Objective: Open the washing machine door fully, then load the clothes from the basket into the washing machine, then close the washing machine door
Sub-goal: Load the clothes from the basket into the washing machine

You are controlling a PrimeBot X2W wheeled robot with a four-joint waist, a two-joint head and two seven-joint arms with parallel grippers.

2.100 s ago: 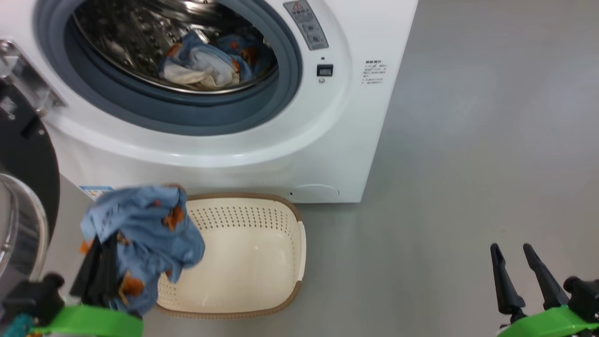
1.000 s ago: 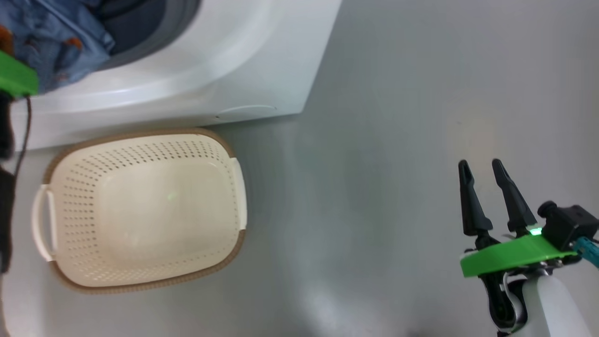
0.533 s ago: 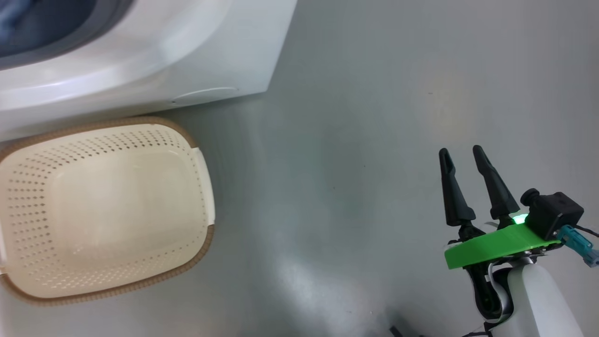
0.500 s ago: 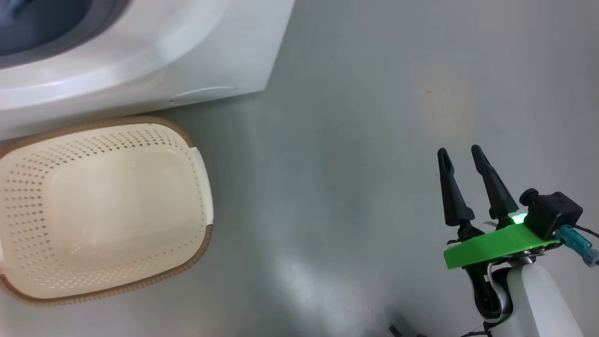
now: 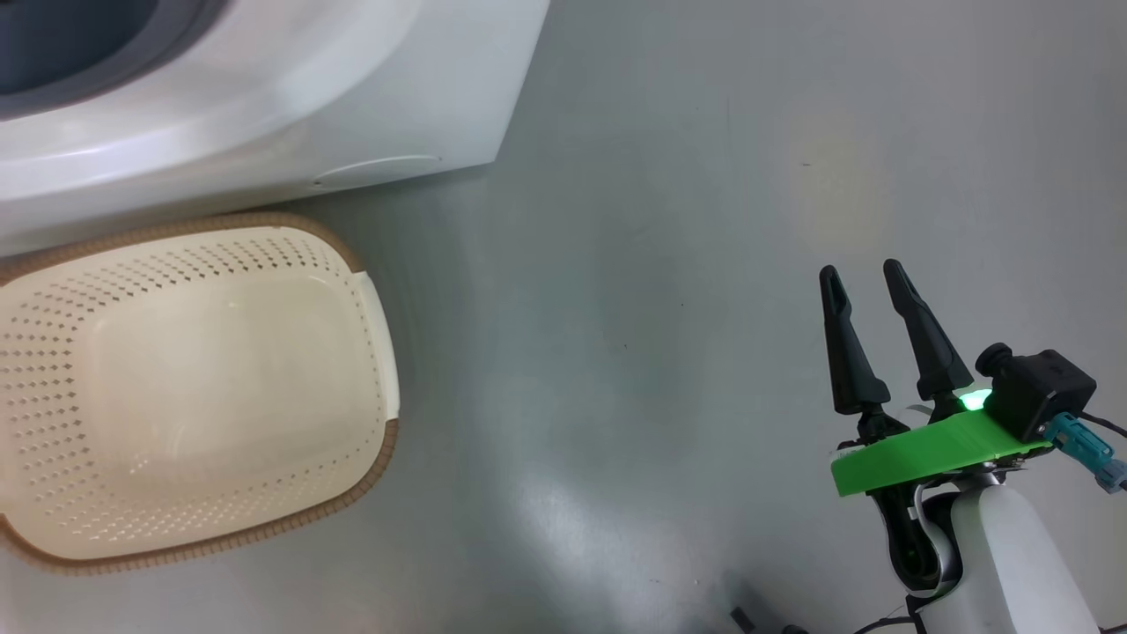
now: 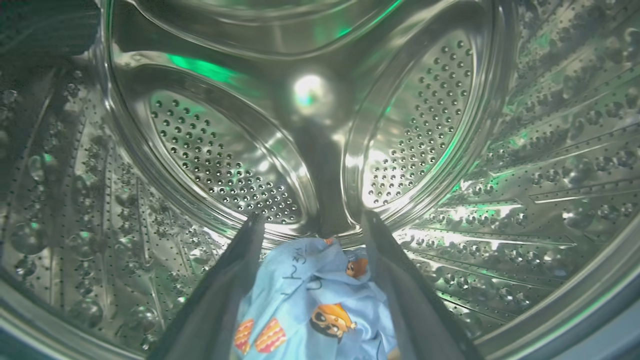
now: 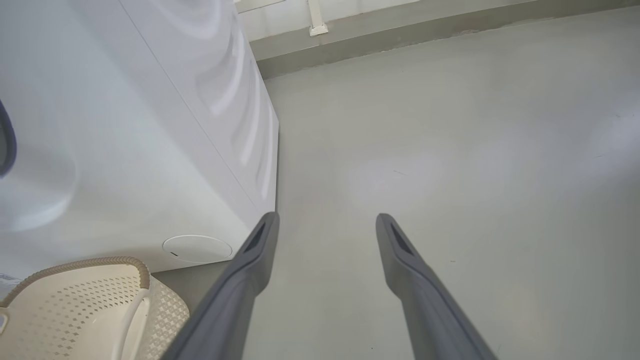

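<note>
In the left wrist view my left gripper (image 6: 312, 222) is deep inside the washing machine's steel drum (image 6: 225, 165), its fingers spread wide apart. The clothes (image 6: 310, 300), blue fabric with orange cartoon prints, lie loose between and below those fingers on the drum floor. The cream basket (image 5: 374, 291) stands empty on the floor in front of the white washing machine (image 5: 352, 88). My right gripper (image 5: 860, 269) hangs open over bare floor to the right, nothing between its fingers (image 7: 327, 216). The washing machine door is out of view.
Grey floor (image 5: 660, 308) stretches to the right of the machine and basket. In the right wrist view the machine's side panel (image 7: 125, 150) and the basket's corner (image 7: 75, 265) lie to the left, and a wall base (image 7: 400, 30) runs along the far end.
The left gripper, which carried a blue garment above the basket and then to the drum opening, has left the head view. The head camera swung right. The right gripper stayed open.
</note>
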